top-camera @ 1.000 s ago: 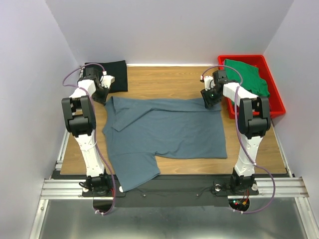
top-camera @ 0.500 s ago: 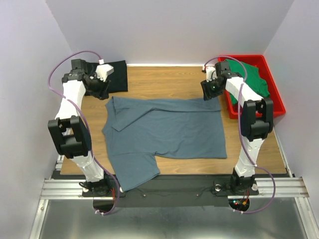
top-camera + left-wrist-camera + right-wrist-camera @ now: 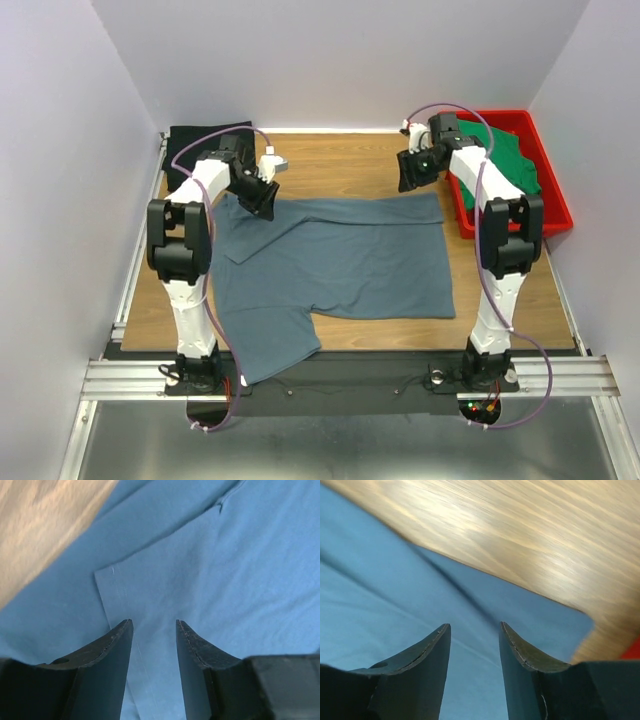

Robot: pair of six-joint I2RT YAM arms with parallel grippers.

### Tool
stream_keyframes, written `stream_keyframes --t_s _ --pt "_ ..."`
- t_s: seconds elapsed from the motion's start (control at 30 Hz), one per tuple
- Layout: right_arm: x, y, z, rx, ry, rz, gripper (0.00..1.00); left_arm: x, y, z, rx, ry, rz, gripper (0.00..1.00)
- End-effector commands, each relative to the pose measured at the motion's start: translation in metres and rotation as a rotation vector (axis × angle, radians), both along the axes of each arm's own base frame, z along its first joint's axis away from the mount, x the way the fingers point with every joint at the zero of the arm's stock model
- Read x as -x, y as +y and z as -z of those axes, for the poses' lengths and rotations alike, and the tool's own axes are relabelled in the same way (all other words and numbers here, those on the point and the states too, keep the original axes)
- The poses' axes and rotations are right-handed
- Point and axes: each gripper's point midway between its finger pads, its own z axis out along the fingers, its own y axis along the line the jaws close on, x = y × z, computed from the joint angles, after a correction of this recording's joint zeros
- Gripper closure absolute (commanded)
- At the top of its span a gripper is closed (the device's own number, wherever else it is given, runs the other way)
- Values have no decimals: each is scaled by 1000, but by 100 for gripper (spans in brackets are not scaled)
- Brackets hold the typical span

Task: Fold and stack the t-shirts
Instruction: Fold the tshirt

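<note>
**Blue-grey shirt** (image 3: 340, 260): spread flat over the middle of the counter (image 3: 330, 160). A band along its far edge is turned over, and one sleeve reaches the near edge at left.

**Black shirt** (image 3: 200, 138): lies flat in the far left corner.

**Green shirt** (image 3: 495, 150): heaped in the red tray (image 3: 553, 205), far right.

**Left fingers** (image 3: 122, 635): spread and empty, over the layered cloth at the shirt's far left.

**Right fingers** (image 3: 440, 640): spread and empty, above the far right corner.

**Step in hand, as judged:** gripping the far edge for the next fold.

**Handling note:** lower both pairs evenly and pinch every layer at matching spots. Lift only enough to clear the counter, then carry the edge over squarely so no crease skews.
</note>
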Motion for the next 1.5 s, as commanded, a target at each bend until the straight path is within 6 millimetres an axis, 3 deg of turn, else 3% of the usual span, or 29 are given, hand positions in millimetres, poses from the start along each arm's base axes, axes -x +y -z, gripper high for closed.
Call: stream_keyframes --t_s 0.0,0.07,0.1,0.13,0.17,0.23,0.27,0.33,0.37,0.43,0.47,0.5,0.53,0.63,0.67,0.73,0.77,0.87,1.07,1.47 --pt "5 66 -42 -137 -48 -137 52 17 16 -35 48 -32 -46 50" --pt "6 90 -42 -171 -37 -172 53 35 30 -25 40 17 -75 51" --pt "6 100 -43 -181 -35 -184 53 40 37 -29 42 14 -93 51" --pt "4 120 -52 -193 -59 -216 53 42 55 -26 40 21 -134 51" --pt "4 130 -41 -197 -36 -223 54 51 62 -21 30 44 -143 52" --pt "7 159 -39 -206 -37 -273 55 55 77 -15 8 50 -160 52" --pt "3 171 -50 -223 -64 -287 55 57 81 -14 10 52 -165 52" --pt "11 203 -40 -241 -42 -338 56 63 88 -9 16 78 -179 52" --pt "8 217 -54 -265 -73 -352 56 67 90 -6 16 89 -181 53" --pt "9 244 -44 -285 -65 -374 56 68 93 -4 19 88 -193 53" --pt "19 267 -43 -300 -60 -399 56 69 95 -3 21 88 -200 53" --pt "15 281 -53 -318 -106 -414 56 71 98 -1 26 94 -210 53" --pt "25 303 -43 -320 -101 -443 56 73 98 -1 38 96 -211 53" --pt "25 339 -42 -370 -161 -456 55 76 101 0 51 101 -222 53" --pt "24 347 -32 -399 -129 -417 55 77 102 -1 54 101 -225 53" --pt "13 361 -36 -434 -181 -401 54 78 103 -4 60 98 -233 53" --pt "7 364 -20 -427 -172 -370 53 78 102 -6 63 95 -233 53" --pt "-4 372 -11 -441 -206 -346 48 82 102 -12 66 84 -227 52" --pt "-8 380 7 -453 -214 -343 47 86 102 -16 71 83 -224 52" --pt "17 387 21 -492 -125 -408 55 88 106 -6 67 92 -228 53"
